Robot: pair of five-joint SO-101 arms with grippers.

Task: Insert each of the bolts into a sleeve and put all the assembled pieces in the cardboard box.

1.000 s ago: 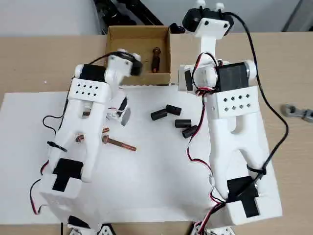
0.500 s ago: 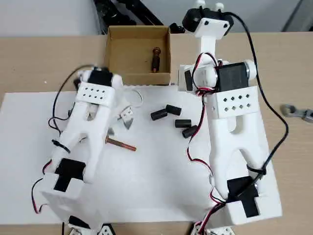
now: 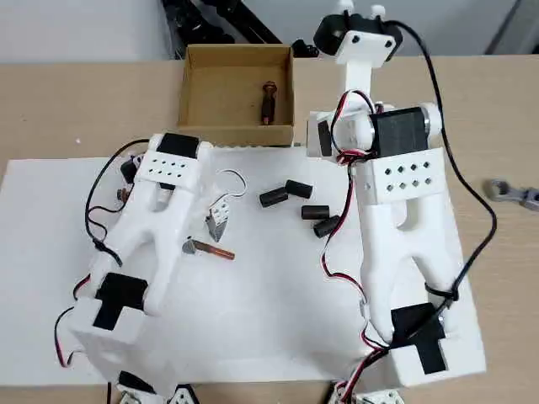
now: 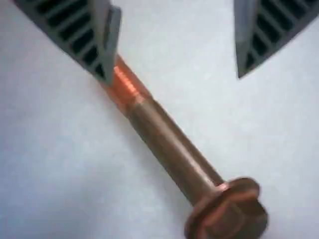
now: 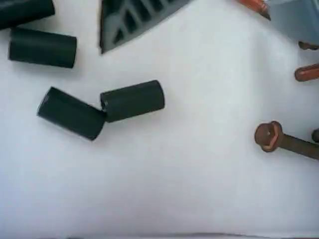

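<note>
Light wooden desk [image 3: 67, 101] is carrying a white paper sheet [image 3: 253, 328]. On the sheet's left half the left arm [image 3: 156, 227] is bending down, with the left gripper [image 4: 173, 77] hanging just above a copper-coloured flanged bolt [image 4: 172, 144]. Its fingers [image 4: 75, 35] are standing released and spread wide: one tip is overlapping the bolt's threaded end, the other is sitting apart from the shaft. The bolt is lying flat and loose on the sheet. Behind it, the open brown cardboard box [image 3: 195, 84] is resting on the desk at the sheet's far edge, and one bolt-in-sleeve piece [image 3: 269, 101] is lying near its right wall. Right of the bolt, a touching pair of short black cylindrical sleeves [image 3: 274, 198] is lying on the sheet, with two more black sleeves [image 3: 315, 211] near them. Past them the right gripper [image 3: 321, 137] is hanging beside the box's right corner; released or clenched, cannot tell. A metal spanner [image 3: 509, 192] is lying on the desk at far right.
</note>
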